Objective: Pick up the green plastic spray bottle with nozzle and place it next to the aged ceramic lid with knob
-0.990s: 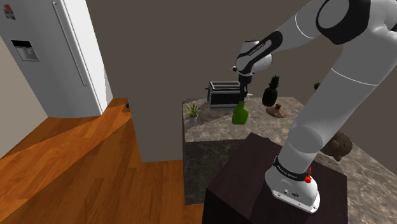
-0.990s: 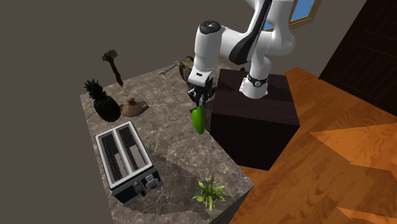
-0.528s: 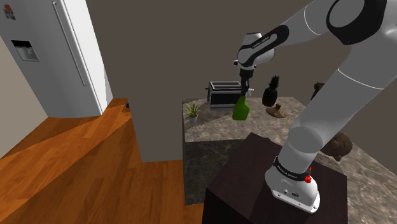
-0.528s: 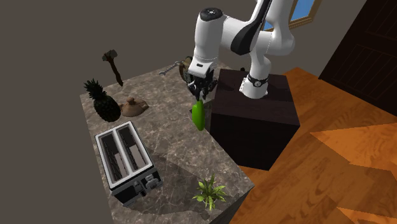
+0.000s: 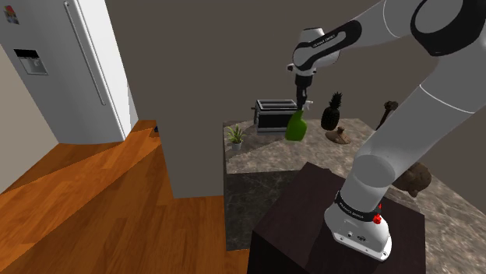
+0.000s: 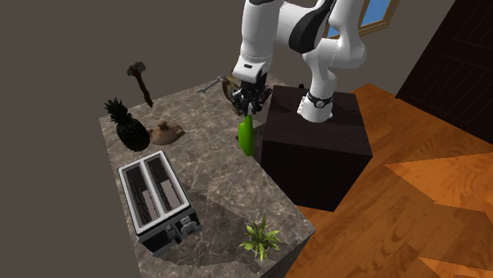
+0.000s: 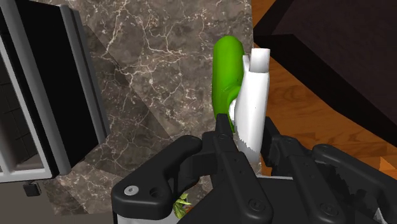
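1. The gripper [image 6: 250, 103] was clamped on the white nozzle end of the green spray bottle [image 6: 247, 137], which hung above the marble counter [image 6: 213, 185]; the pick-up appeared done.
2. The brown lid [image 6: 165, 132] lay well apart, beside the pineapple [image 6: 130, 128]; carrying and placing were left.

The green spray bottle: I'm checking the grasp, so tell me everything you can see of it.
The spray bottle has a glossy bright green body, rounded at its base, and a white nozzle head. The end effector clasps that white head between its black fingers, so the bottle hangs base down, roughly upright, apparently clear of the marble-patterned counter. It is near the counter's edge by the dark stand; nothing else touches it.
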Motion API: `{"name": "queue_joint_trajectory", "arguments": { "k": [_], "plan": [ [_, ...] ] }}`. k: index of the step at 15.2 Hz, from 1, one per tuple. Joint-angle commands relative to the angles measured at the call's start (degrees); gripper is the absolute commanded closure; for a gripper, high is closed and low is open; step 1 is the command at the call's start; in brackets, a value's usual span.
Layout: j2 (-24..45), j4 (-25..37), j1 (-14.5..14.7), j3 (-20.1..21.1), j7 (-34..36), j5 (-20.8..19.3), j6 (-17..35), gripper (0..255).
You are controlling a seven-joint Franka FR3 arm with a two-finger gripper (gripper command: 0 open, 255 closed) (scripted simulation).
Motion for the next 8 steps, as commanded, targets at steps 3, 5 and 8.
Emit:
{"name": "queue_joint_trajectory", "arguments": {
  "k": [3,5,8],
  "plan": [
    [-1.2,2.2,0.0,0.5,-0.1,0.0,-3.3,255],
    [-1.7,3.3,0.0,0.7,-0.1,0.0,-4.9,255],
    [-2.4,5.0,0.1,1.1,-0.2,0.0,-7.3,255]
  ]
}}
